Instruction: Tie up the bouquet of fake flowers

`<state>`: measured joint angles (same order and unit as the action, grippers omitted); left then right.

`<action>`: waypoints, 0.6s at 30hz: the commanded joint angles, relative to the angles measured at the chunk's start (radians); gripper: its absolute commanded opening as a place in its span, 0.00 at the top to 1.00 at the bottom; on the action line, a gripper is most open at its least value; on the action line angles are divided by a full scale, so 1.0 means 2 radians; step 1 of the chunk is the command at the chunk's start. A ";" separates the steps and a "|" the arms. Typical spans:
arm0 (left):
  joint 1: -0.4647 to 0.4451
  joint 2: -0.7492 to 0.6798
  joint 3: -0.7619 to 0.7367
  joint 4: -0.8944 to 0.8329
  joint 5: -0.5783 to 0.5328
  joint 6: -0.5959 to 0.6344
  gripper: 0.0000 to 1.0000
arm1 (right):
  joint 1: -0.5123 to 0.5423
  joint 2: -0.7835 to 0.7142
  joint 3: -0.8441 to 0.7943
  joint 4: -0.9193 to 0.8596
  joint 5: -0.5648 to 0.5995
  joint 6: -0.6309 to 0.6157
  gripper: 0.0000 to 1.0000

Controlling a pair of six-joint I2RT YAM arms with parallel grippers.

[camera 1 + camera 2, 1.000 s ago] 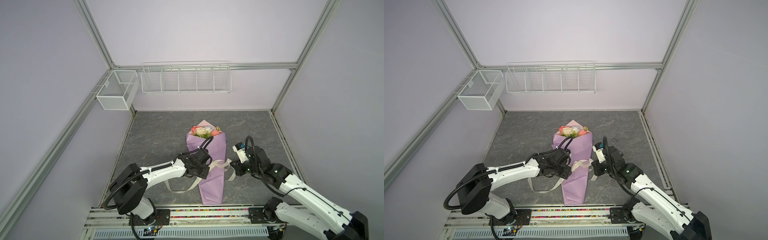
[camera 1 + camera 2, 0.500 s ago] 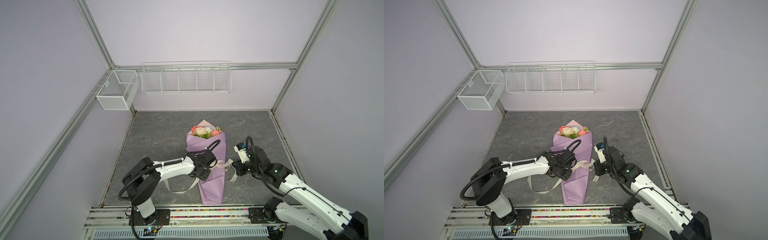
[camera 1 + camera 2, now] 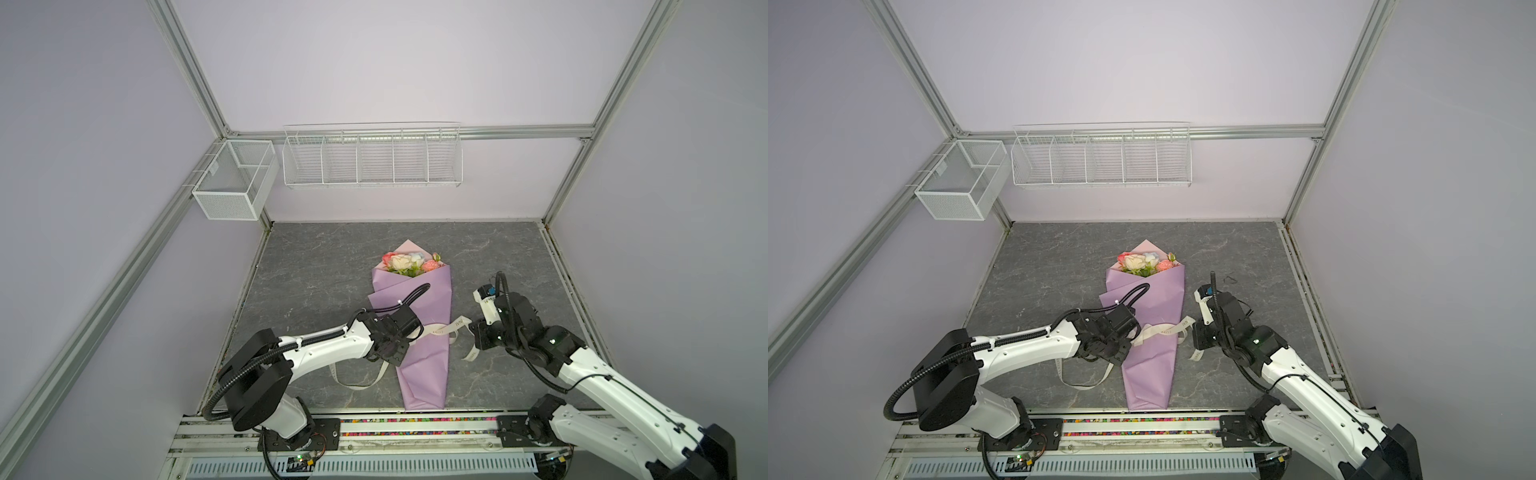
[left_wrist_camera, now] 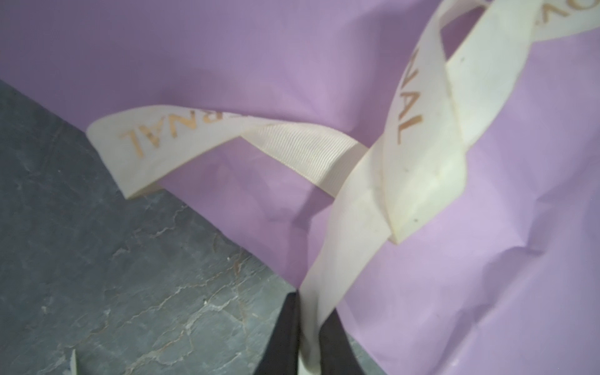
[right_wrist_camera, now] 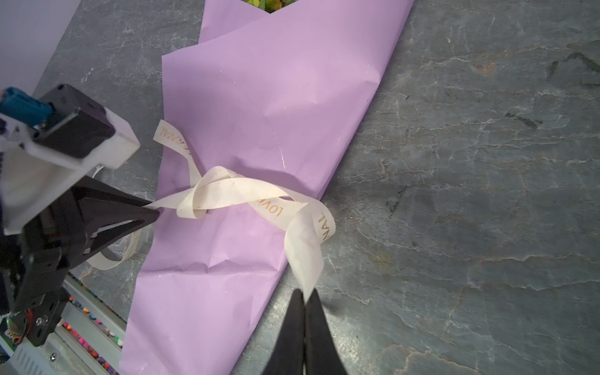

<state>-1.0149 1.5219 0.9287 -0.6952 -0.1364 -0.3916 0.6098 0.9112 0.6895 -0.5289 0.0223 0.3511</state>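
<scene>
Since L tool [image 4: 308,311] & R tool [image 5: 305,293] each clamp ribbon [image 5: 246,191] tail, you can pull outward to cinch loose knot [image 5: 198,201] over wrap [image 5: 259,97]. Bouquet [image 3: 405,262] lies flat at centre of table [image 3: 316,266], blooms away from arm bases, wt prob keeping wrap shut.

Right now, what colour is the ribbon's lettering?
Gold-tan, on the cream ribbon; clearest in the left wrist view.

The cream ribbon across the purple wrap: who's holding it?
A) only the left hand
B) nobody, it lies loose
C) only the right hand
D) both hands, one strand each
D: the left hand and the right hand each pinch a strand of the ribbon.
</scene>
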 commanded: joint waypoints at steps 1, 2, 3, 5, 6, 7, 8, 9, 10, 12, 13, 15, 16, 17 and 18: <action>-0.001 -0.016 -0.004 -0.011 -0.016 -0.010 0.91 | -0.005 0.002 0.004 -0.021 0.035 0.017 0.94; 0.000 -0.021 -0.005 -0.013 -0.021 -0.013 0.92 | -0.007 0.002 0.005 -0.029 0.051 0.022 0.94; 0.000 -0.026 -0.008 -0.015 -0.026 -0.017 0.92 | -0.010 0.002 0.005 -0.037 0.069 0.028 0.94; 0.000 -0.041 -0.019 -0.015 -0.037 -0.029 0.94 | -0.020 0.001 0.006 -0.056 0.101 0.044 0.94; 0.001 -0.049 -0.024 -0.014 -0.042 -0.034 0.95 | -0.027 0.000 0.005 -0.063 0.110 0.049 0.94; 0.002 -0.058 -0.030 -0.013 -0.046 -0.040 0.96 | -0.035 -0.002 0.004 -0.069 0.118 0.055 0.94; 0.003 -0.067 -0.037 -0.013 -0.048 -0.045 0.97 | -0.044 -0.003 0.003 -0.074 0.121 0.059 0.94; 0.005 -0.075 -0.042 -0.011 -0.050 -0.049 0.97 | -0.052 -0.004 0.001 -0.077 0.124 0.062 0.94; 0.007 -0.085 -0.050 -0.008 -0.050 -0.052 0.97 | -0.061 -0.006 0.000 -0.081 0.128 0.066 0.94; 0.013 -0.102 -0.063 -0.002 -0.049 -0.060 0.98 | -0.078 -0.006 -0.004 -0.086 0.131 0.071 0.94; 0.017 -0.111 -0.071 0.000 -0.047 -0.063 1.00 | -0.088 -0.005 -0.006 -0.088 0.134 0.074 0.94; 0.023 -0.126 -0.082 0.004 -0.048 -0.070 1.00 | -0.107 -0.003 -0.009 -0.086 0.139 0.077 0.94; 0.026 -0.135 -0.089 0.007 -0.048 -0.072 1.00 | -0.117 0.000 -0.011 -0.081 0.144 0.076 0.94; 0.031 -0.143 -0.096 0.010 -0.047 -0.075 1.00 | -0.129 0.005 -0.011 -0.076 0.150 0.074 0.94; 0.035 -0.149 -0.101 0.013 -0.046 -0.077 1.00 | -0.140 0.012 -0.011 -0.072 0.155 0.073 0.94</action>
<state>-0.9627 1.2617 0.7506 -0.6861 -0.2123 -0.5037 0.3737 0.9138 0.6865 -0.6731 0.2771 0.4755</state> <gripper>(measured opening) 0.049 0.063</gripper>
